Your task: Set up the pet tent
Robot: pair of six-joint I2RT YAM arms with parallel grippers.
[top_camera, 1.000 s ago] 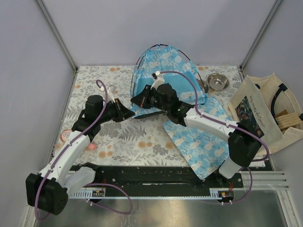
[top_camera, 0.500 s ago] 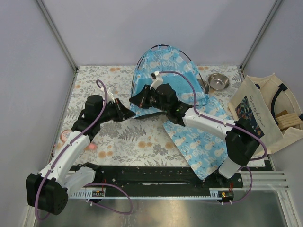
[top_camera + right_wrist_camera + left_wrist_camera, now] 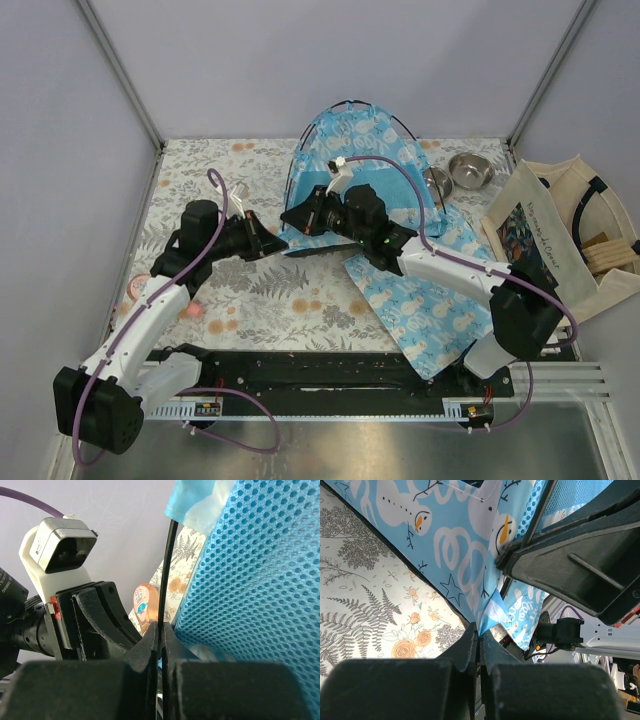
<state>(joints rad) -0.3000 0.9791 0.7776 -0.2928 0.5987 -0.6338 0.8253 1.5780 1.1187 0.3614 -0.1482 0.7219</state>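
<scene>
pet tent (image 3: 355,145), where's it sitting from your side?

by the far edge of the tabletop (image 3: 290,300), about the middle, standing up as a dome with its black rods crossing on top.

and the arms?

both are reaching to its near left corner. the left gripper (image 3: 268,243) has its jaws pressed together on the hem of the snowman fabric at that corner. its wrist view shows the cloth (image 3: 455,530) pinched right at the tips (image 3: 479,635).

the right one?

the right gripper (image 3: 290,218) is just beside the left one, a little further back. its jaws are clamped on a thin black pole (image 3: 166,575) that runs up along the blue mesh panel (image 3: 250,580).

do the two grippers touch?

close together, but i can't tell if they touch.

what else is on there?

a flat mat (image 3: 430,290) in the same print lies near the right edge, with the right arm stretched over it. a steel bowl (image 3: 467,171) sits toward the far right corner, and a cream tote bag (image 3: 560,240) lies at the right edge.
</scene>
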